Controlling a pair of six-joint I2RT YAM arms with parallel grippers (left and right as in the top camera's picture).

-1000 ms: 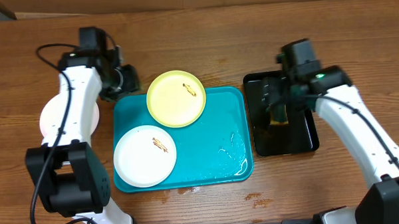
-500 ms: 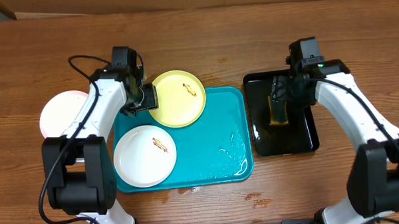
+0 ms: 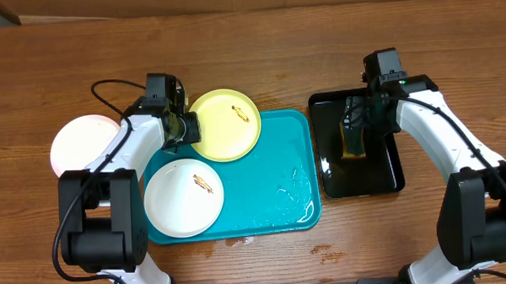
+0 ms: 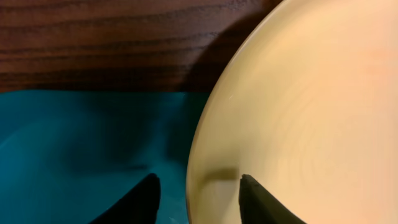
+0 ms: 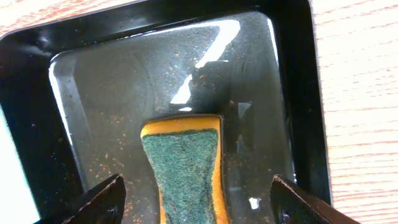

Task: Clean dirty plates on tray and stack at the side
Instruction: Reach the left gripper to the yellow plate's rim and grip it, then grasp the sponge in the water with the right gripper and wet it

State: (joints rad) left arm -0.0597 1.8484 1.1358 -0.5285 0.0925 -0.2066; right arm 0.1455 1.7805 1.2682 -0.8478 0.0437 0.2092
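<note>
The turquoise tray (image 3: 271, 188) holds two dirty plates. The pale yellow-green plate (image 3: 227, 128) overlaps its top-left rim, with a dark smear near its far edge. The white plate (image 3: 182, 199) lies at the front left and also carries a smear. My left gripper (image 3: 185, 127) is open at the yellow plate's left edge. In the left wrist view its jaws straddle that plate's (image 4: 311, 112) rim with gaps on both sides, one finger over the tray (image 4: 74, 143). My right gripper (image 3: 359, 126) hangs open over a green-topped yellow sponge (image 5: 183, 168).
The sponge (image 3: 353, 145) lies in a glossy black tray (image 3: 381, 178) with water in it, right of the turquoise tray. A third white plate (image 3: 77, 144) sits on the wooden table at the far left. Wet streaks mark the turquoise tray's right half.
My left arm moved down and slightly right to the yellow plate's edge and its jaws narrowed. The right gripper shifted slightly over the sponge.
</note>
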